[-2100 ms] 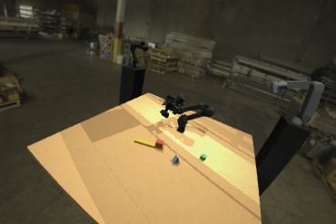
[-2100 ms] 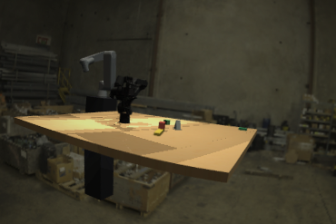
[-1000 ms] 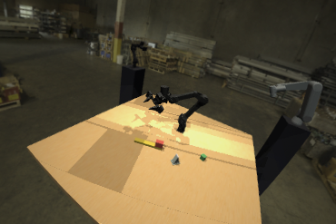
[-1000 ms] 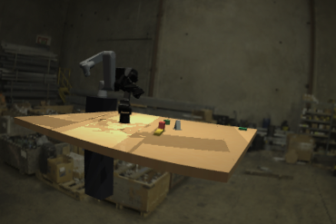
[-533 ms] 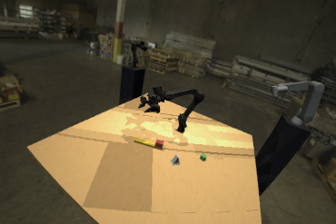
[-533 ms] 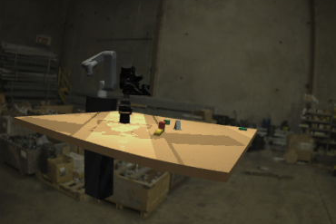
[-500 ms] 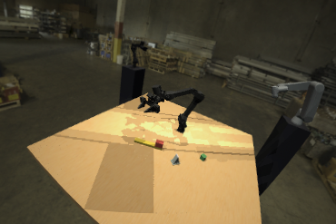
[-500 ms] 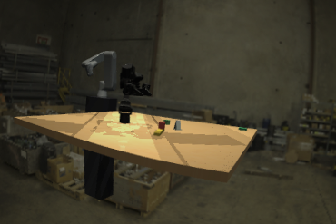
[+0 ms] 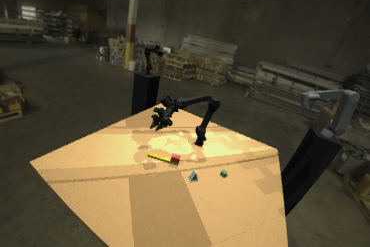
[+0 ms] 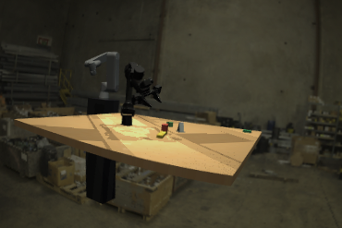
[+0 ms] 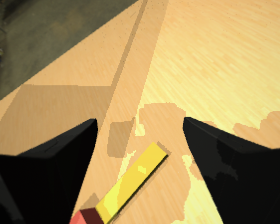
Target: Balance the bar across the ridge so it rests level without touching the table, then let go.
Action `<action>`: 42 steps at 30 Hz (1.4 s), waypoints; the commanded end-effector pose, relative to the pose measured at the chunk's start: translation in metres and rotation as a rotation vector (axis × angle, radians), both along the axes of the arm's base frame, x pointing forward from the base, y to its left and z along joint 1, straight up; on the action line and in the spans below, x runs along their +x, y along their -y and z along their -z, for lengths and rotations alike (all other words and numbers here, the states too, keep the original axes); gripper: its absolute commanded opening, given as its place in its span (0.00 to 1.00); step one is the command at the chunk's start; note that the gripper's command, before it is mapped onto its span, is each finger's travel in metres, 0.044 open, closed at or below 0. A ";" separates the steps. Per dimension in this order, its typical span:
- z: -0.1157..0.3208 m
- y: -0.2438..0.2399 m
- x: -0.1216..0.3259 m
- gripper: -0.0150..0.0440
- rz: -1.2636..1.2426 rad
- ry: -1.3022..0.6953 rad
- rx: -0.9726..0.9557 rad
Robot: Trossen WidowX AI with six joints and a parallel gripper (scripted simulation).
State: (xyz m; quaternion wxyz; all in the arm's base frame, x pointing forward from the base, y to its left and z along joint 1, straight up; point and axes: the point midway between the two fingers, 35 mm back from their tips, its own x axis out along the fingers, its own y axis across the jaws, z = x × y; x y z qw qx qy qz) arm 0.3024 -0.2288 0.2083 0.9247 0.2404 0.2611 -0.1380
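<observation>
Top view: gripper (image 9: pixel 161 119) hangs above the table (image 9: pixel 90 194), spread and empty; the bar (image 9: pixel 164 157) lies flat below and ahead, the ridge (image 9: pixel 193 175) farther on. Exterior view: the bar (image 10: pixel 163 131) sits well apart below the tool. Wrist view: the bar (image 11: pixel 126 187) runs diagonally between the fingers; descending unaligned risks an off-centre grasp and a tipping bar.

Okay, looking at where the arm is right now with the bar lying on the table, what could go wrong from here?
1. The bar lies slanted between the open gripper fingers in the wrist view, so a straight descent may clamp it crookedly.
2. One end of the bar is red and blocky; if it is heavier, a grasp or placement at the middle may tip it off the ridge.
3. The ridge is small, with a green block close by, so a swinging bar might bump it.
</observation>
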 end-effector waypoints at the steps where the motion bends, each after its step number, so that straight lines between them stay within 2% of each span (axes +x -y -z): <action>1: 0.007 -0.006 0.009 0.79 0.049 -0.072 0.105; 22: 0.039 -0.058 0.035 0.79 0.301 -0.489 0.439; 42: 0.047 -0.107 0.028 0.79 0.593 -0.859 0.464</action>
